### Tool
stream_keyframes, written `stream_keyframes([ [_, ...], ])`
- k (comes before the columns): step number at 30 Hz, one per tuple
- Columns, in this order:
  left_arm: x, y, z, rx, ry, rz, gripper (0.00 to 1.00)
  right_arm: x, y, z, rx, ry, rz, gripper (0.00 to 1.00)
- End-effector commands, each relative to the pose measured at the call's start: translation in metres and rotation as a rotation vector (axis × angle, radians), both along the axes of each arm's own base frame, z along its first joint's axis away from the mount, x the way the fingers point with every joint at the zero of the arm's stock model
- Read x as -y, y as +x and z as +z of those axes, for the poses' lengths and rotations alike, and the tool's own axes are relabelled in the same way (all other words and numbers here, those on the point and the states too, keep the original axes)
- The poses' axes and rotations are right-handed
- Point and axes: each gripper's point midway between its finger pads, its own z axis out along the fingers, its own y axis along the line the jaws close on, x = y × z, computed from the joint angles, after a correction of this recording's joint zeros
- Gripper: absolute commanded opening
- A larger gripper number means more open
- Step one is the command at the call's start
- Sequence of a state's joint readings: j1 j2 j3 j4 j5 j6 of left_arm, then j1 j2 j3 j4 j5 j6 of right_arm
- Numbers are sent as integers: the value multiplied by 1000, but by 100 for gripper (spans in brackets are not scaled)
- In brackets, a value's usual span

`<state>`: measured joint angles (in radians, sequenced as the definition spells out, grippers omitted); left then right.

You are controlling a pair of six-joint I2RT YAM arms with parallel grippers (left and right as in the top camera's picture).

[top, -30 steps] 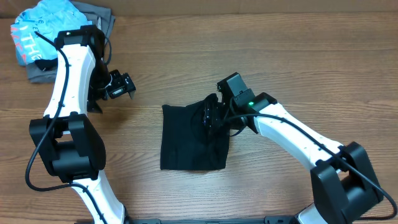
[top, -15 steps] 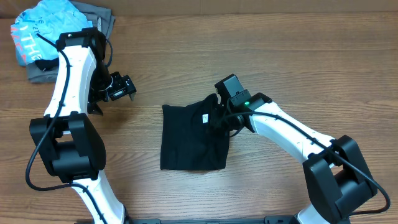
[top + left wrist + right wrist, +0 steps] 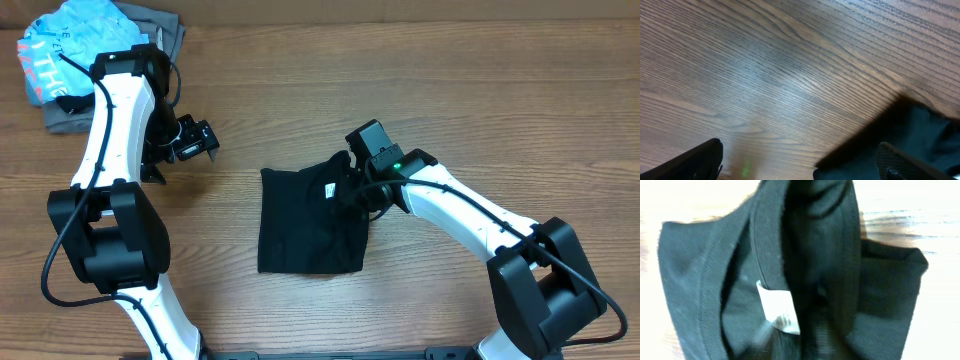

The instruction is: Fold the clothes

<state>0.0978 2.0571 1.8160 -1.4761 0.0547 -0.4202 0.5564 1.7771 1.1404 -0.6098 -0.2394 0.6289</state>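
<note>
From my station, the black garment (image 3: 305, 225) lies on the table (image 3: 450, 100) near the middle, a little toward the near edge. The right gripper (image 3: 352, 192) sits at its far right corner, where the cloth is bunched up against it. In the right wrist view I see fabric filling most of the picture: the collar (image 3: 720, 280) and a white label (image 3: 780, 311) close under the camera. The fingers are out of sight there, so I cannot tell whether that gripper is closed on the cloth or merely resting on it.

The garment is folded into a nearly square block, its sides lying roughly square to the table edge. Any long axis is too slight for me to call. The collar end with the label points to the far right, toward the right gripper.

The left gripper (image 3: 197, 140) hangs over bare wood, well apart from the garment on its right. Its fingers (image 3: 700, 157) are spread wide with nothing between them. A pile of clothes (image 3: 60, 60) sits at the far left corner.
</note>
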Motion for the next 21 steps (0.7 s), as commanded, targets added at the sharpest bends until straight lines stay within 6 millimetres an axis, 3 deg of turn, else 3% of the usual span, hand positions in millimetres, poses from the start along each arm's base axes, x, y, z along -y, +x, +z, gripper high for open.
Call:
stream_keyframes([
  [1, 1, -2, 6, 14, 12, -3, 100, -7, 8, 9, 20, 45, 11, 52],
  [8, 1, -2, 6, 14, 12, -3, 100, -23, -4, 15, -31, 130, 59, 49],
  [17, 1, -2, 6, 12, 12, -3, 100, -19, -11, 5, -33, 77, 57, 20],
  [20, 1, -2, 6, 12, 12, -3, 100, -19, -11, 5, -34, 76, 57, 4],
  [21, 1, -2, 6, 12, 12, -3, 100, -19, -11, 5, -34, 76, 57, 4],
])
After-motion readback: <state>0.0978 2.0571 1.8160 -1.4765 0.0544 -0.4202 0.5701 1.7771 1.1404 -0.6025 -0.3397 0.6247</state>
